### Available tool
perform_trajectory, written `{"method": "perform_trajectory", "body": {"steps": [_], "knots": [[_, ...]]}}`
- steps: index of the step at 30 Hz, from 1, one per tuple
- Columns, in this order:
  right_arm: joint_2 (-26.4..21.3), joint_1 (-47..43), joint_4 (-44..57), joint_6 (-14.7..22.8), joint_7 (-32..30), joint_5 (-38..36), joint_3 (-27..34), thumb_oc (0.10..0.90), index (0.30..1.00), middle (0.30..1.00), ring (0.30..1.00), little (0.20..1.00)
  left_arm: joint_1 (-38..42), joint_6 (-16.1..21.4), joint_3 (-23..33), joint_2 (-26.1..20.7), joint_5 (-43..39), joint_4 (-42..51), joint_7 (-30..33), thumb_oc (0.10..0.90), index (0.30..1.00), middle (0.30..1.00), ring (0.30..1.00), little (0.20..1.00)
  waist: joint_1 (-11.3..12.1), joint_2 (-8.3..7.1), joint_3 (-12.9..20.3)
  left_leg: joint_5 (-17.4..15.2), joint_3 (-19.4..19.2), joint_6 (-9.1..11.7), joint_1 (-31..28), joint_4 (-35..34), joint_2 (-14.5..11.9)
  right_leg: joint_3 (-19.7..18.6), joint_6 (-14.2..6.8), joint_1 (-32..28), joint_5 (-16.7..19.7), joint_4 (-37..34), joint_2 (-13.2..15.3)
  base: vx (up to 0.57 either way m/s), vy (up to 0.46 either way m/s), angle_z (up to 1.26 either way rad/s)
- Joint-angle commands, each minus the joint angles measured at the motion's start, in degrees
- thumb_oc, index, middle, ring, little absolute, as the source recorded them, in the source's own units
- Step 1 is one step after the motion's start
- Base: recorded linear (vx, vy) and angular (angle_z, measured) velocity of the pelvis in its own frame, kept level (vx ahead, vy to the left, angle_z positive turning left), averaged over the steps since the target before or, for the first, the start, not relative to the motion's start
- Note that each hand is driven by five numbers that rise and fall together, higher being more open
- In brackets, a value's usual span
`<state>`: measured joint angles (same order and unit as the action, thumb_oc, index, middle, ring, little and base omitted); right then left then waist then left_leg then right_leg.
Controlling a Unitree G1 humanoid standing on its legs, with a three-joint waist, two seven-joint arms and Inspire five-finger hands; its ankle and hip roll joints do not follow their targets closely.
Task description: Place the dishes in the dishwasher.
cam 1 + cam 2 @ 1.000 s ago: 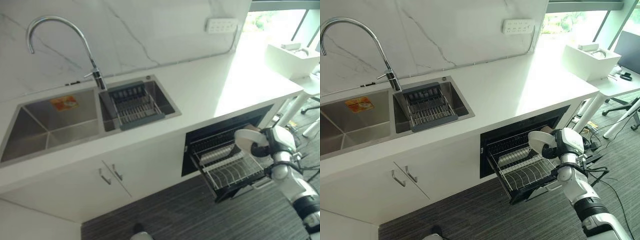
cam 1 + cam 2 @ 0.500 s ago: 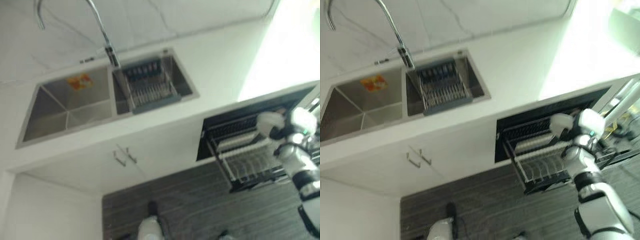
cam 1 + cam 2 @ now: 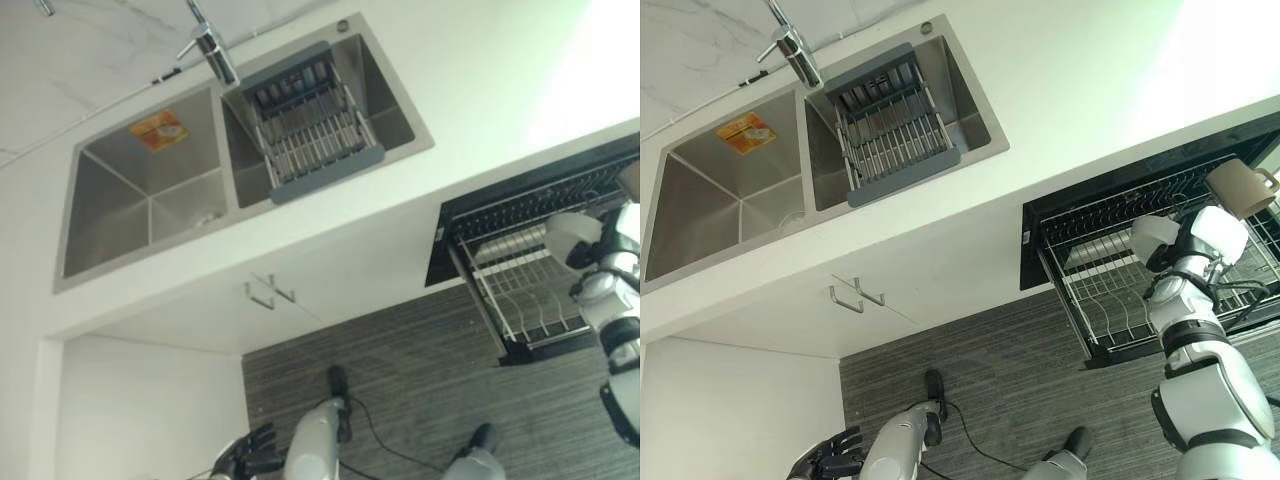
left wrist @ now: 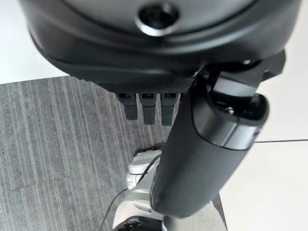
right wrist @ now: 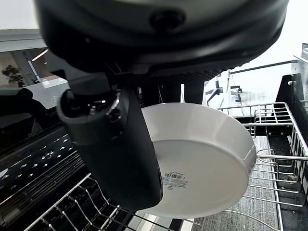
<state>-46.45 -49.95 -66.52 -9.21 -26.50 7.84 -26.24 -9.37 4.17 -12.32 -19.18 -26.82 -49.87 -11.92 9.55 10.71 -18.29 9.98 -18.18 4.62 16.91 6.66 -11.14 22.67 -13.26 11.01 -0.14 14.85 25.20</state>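
My right hand (image 5: 115, 144) is shut on a white bowl (image 5: 202, 159), thumb across its underside and fingers behind its rim. It holds the bowl (image 3: 1153, 236) tilted just above the pulled-out wire dishwasher rack (image 3: 1105, 305), under the counter at the right. My right hand (image 3: 612, 250) sits right of the bowl (image 3: 568, 232). A tan mug (image 3: 1240, 187) stands at the rack's far right. My left hand (image 3: 825, 462) hangs low by the floor, its fingers (image 4: 148, 108) relaxed and holding nothing.
A double steel sink (image 3: 140, 200) is set in the white counter, with a grey draining basket (image 3: 310, 125) in its right basin and a tap (image 3: 215, 50) behind. White cabinet doors with handles (image 3: 270, 292) are below. Grey striped floor (image 3: 400, 380) lies before the dishwasher.
The camera has tipped downward, so the whole scene slid up and the floor and my left hand came into view. My right hand still holds the bowl over the rack.
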Motion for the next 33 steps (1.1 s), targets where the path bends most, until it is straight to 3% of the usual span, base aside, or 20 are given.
{"method": "perform_trajectory", "body": {"steps": [1,4,6,10,13,15,16,19,20,21,22,25,26,28,30,33], "knots": [[-3.8,-9.4,0.9,1.8,-2.6,2.0,-2.7,0.400,0.300,0.300,0.300,0.300,1.0,2.2,-3.2,-2.9,-2.5,2.2,-0.8,0.800,0.900,0.900,0.900,0.900,1.0,-0.26,0.1,-12.9,4.7,5.4,-1.3,10.5,-3.4,1.7,1.6,2.7,-2.2,2.3,-0.4,0.01,-0.012,0.04],[-3.4,-9.8,0.6,2.3,-2.9,1.9,-2.9,0.400,0.300,0.300,0.300,0.300,0.9,2.9,-3.5,-3.5,-3.4,3.1,-0.7,0.800,0.900,0.900,0.900,0.900,1.4,0.34,-0.8,-12.9,5.4,5.3,-0.3,10.5,-2.8,1.6,1.5,3.6,-2.1,2.3,-0.2,-0.01,-0.018,0.03],[-3.2,-10.8,0.7,4.8,-3.8,3.2,-3.4,0.400,0.300,0.300,0.300,0.300,1.0,3.2,-3.6,-3.7,-3.9,3.9,-0.6,0.800,0.900,0.900,0.900,0.900,1.7,1.07,-1.6,-12.8,5.8,5.4,0.9,10.5,-2.5,1.5,1.5,4.7,-1.9,2.3,0.2,-0.04,0.003,0.05],[-2.0,-11.7,0.5,4.8,2.7,2.9,-4.7,0.400,0.300,0.300,0.300,0.300,1.1,4.6,-4.0,-3.4,-4.9,3.9,-1.6,0.800,0.900,0.900,0.900,0.900,2.2,2.08,-2.5,-12.6,6.1,5.2,2.2,10.5,-1.7,1.6,1.5,5.6,-1.6,2.3,0.5,0.00,0.016,0.08],[0.2,-10.4,-0.3,4.4,9.4,0.9,-5.0,0.400,0.300,0.300,0.300,0.300,1.1,4.3,-3.9,-3.4,-4.0,4.6,-2.2,0.800,0.900,0.900,0.900,0.900,2.6,1.99,-2.7,-13.8,6.7,5.8,1.6,10.5,-1.6,1.0,0.7,4.9,-2.8,2.3,0.5,0.07,-0.004,0.08],[1.5,-9.6,-0.9,3.9,10.8,-1.0,-4.8,0.400,0.300,0.300,0.300,0.300,1.6,4.0,-3.9,-3.7,-3.8,5.2,-2.2,0.800,0.900,0.900,0.900,0.900,2.7,1.77,-3.3,-12.5,6.3,5.2,2.3,10.5,-1.8,1.9,1.6,5.4,-1.3,2.3,0.8,-0.05,-0.015,0.08],[2.0,-9.5,-1.2,3.7,11.9,-1.4,-4.6,0.400,0.300,0.300,0.300,0.300,1.7,4.1,-4.0,-3.6,-3.6,5.1,-2.3,0.800,0.900,0.900,0.900,0.900,2.8,1.55,-3.2,-13.7,6.7,5.8,1.7,10.5,-1.8,1.3,0.6,4.9,-2.5,2.3,0.7,0.00,0.000,0.00],[3.1,-9.5,-2.4,2.2,15.2,-2.5,-4.0,0.405,0.307,0.307,0.307,0.307,2.4,4.9,-4.2,-3.5,-3.1,4.5,-2.4,0.800,0.900,0.900,0.900,0.900,3.0,1.24,-3.6,-13.7,6.8,5.8,1.9,10.5,-2.0,1.3,0.6,5.1,-2.2,2.3,0.7,0.01,-0.014,0.12],[4.2,-9.0,-3.1,1.2,17.4,-3.9,-3.3,0.456,0.385,0.385,0.385,0.385,3.0,4.9,-4.0,-3.4,-3.2,4.3,-2.0,0.800,0.900,0.900,0.900,0.900,3.0,0.95,-4.1,-13.5,6.8,5.9,1.9,10.5,-2.2,1.5,0.5,5.1,-2.0,2.3,0.7,-0.03,-0.003,0.06],[4.7,-9.2,-3.6,0.4,19.1,-4.5,-3.2,0.739,0.808,0.808,0.808,0.808,3.4,5.3,-3.8,-3.2,-3.1,3.6,-2.1,0.800,0.900,0.900,0.900,0.900,3.1,0.79,-4.4,-13.4,6.8,5.9,2.1,10.5,-2.3,1.4,0.6,5.3,-1.9,2.3,0.7,-0.04,-0.004,0.02],[4.9,-9.2,-3.8,0.0,19.8,-4.9,-3.1,0.800,0.900,0.900,0.900,0.900,3.6,5.4,-3.8,-3.2,-3.1,3.4,-2.1,0.800,0.900,0.900,0.900,0.900,3.0,0.70,-4.5,-13.4,6.9,5.9,2.1,10.5,-2.3,1.4,0.6,5.4,-1.8,2.3,0.7,-0.03,-0.005,0.02],[5.1,-9.0,-4.3,-1.4,22.4,-7.0,-2.6,0.800,0.900,0.900,0.900,0.900,3.7,5.7,-3.5,-3.3,-2.7,3.1,-2.3,0.800,0.900,0.900,0.900,0.900,3.1,0.34,-4.7,-13.3,6.9,6.0,2.3,10.5,-2.4,1.3,0.5,5.5,-1.6,2.3,0.6,-0.05,-0.009,0.02],[5.2,-9.0,-4.5,-1.8,23.7,-7.9,-2.3,0.800,0.900,0.900,0.900,0.900,3.8,5.7,-3.4,-3.3,-2.5,3.2,-2.4,0.800,0.900,0.900,0.900,0.900,3.1,0.35,-5.0,-11.9,6.6,5.4,3.2,10.5,-2.5,2.1,1.4,6.2,-0.3,2.3,0.8,-0.12,-0.010,-0.01],[5.3,-8.5,-5.3,-3.9,28.7,-11.3,-1.4,0.800,0.900,0.900,0.900,0.900,3.9,5.6,-3.2,-3.5,-2.1,3.6,-2.4,0.800,0.900,0.900,0.900,0.900,3.3,0.08,-5.2,-11.9,6.7,5.4,3.3,10.5,-2.5,2.1,1.4,6.2,-0.3,2.3,0.7,-0.08,-0.028,-0.01],[5.0,-8.0,-5.8,-4.3,29.1,-13.9,-0.2,0.800,0.900,0.900,0.900,0.900,4.0,5.3,-2.8,-3.6,-2.0,3.8,-2.1,0.800,0.900,0.900,0.900,0.900,3.4,-0.15,-5.1,-13.1,7.2,6.1,2.8,10.5,-2.5,1.4,0.4,5.8,-1.4,2.3,0.6,0.05,-0.031,0.01],[4.0,-8.1,-6.0,-4.2,29.5,-15.1,0.9,0.800,0.900,0.900,0.900,0.900,4.0,5.5,-2.7,-3.5,-2.2,3.8,-2.0,0.800,0.900,0.900,0.900,0.900,3.2,0.09,-5.6,-11.8,6.6,5.5,3.5,10.5,-2.5,2.1,1.3,6.5,-0.1,2.3,0.7,-0.04,0.006,0.02]]}}
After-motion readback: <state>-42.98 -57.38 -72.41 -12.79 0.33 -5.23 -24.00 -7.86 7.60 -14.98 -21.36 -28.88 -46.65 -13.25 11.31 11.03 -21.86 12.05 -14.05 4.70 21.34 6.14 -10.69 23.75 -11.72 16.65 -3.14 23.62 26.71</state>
